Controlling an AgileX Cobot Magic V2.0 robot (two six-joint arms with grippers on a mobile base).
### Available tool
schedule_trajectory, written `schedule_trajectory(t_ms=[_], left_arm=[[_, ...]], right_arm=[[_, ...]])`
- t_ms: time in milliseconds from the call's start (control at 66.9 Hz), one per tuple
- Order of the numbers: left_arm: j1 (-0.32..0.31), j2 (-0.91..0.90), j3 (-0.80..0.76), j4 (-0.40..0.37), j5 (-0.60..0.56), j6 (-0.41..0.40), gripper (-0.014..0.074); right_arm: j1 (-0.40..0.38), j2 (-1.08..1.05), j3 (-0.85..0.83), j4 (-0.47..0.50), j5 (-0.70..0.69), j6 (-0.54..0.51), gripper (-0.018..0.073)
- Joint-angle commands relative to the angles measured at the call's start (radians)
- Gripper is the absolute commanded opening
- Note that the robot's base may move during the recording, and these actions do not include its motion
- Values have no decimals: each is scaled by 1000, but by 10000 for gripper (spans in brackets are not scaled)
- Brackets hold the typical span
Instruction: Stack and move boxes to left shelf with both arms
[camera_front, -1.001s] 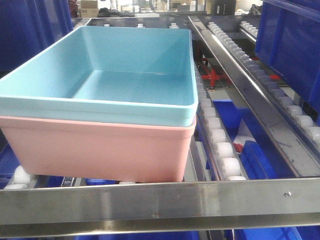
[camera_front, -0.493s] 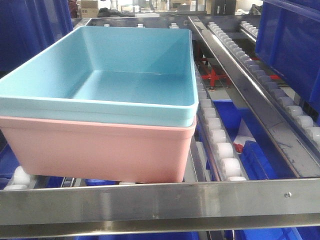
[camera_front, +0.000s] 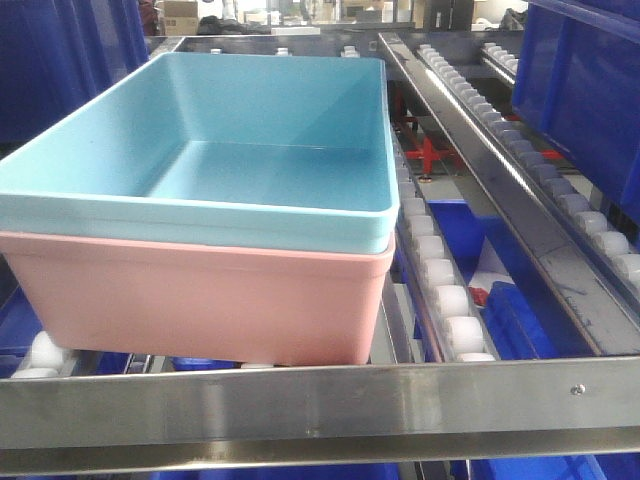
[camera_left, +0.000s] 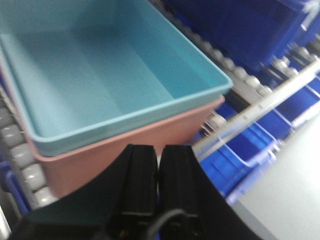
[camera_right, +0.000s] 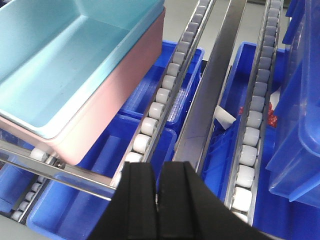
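The light blue box (camera_front: 250, 150) sits nested inside the salmon pink box (camera_front: 200, 305), and the stack rests on the roller rails of the left shelf (camera_front: 320, 405), just behind its front steel bar. My left gripper (camera_left: 158, 150) is shut and empty, hovering in front of the pink box's (camera_left: 125, 145) near wall without touching it. My right gripper (camera_right: 157, 167) is shut and empty too, above the roller rail (camera_right: 155, 107) to the right of the stack (camera_right: 60, 65). Neither gripper shows in the front view.
Dark blue crates (camera_front: 580, 90) stand on the right rack lane and more sit on the level below (camera_right: 75, 210). A steel rail (camera_front: 480, 140) divides the lanes. Red parts (camera_front: 430, 155) lie beneath the rollers. A pale floor strip (camera_left: 285, 195) shows at lower right.
In the front view nothing has visibly moved.
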Motion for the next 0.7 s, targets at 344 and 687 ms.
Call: schedule_trajectory(t_ms=[344, 687], left_arm=[[458, -340, 212, -10, -175, 8, -3], [703, -384, 311, -10, -248, 8, -3]], right_arm=[[0, 5, -27, -35, -80, -9, 55], [0, 5, -27, -35, -80, -9, 55]])
